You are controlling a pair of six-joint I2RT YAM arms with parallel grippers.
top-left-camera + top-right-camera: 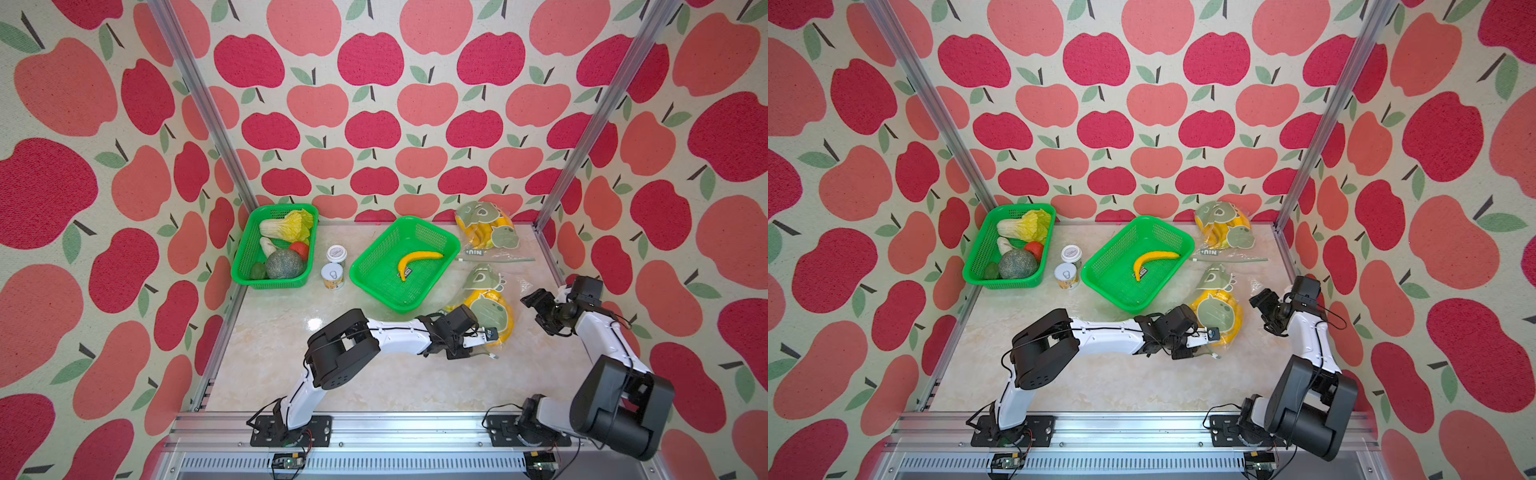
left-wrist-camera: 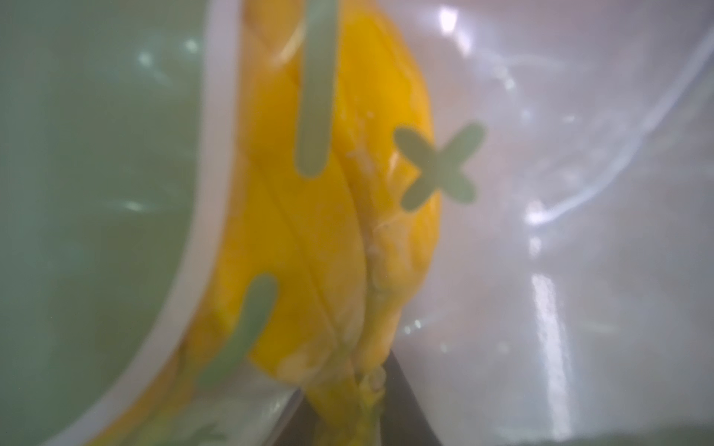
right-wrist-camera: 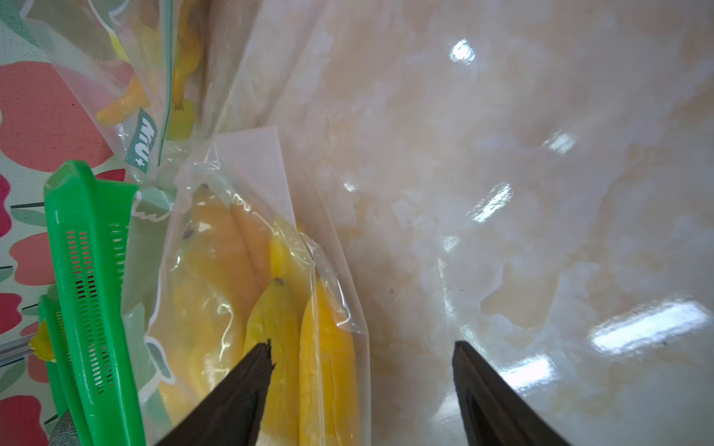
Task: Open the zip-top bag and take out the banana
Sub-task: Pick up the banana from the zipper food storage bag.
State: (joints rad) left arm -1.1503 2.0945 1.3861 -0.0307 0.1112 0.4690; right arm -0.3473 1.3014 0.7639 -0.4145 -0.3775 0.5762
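Bananas [image 1: 471, 298] are seen sealed inside the zip-top bag [image 1: 484, 280], which is laid flat on the marble table [image 1: 291, 374] between the green basket [image 1: 374, 274] and the right gripper [image 3: 362, 343]. The left gripper [image 1: 484, 338] is set against the near end of that bag. In the left wrist view, dark fingers [image 2: 409, 417] are seen on either side of a banana stem, but whether they are clamped cannot be told. The right gripper is spread wide, with nothing held between its tips. A loose banana [image 1: 417, 259] is laid in the basket.
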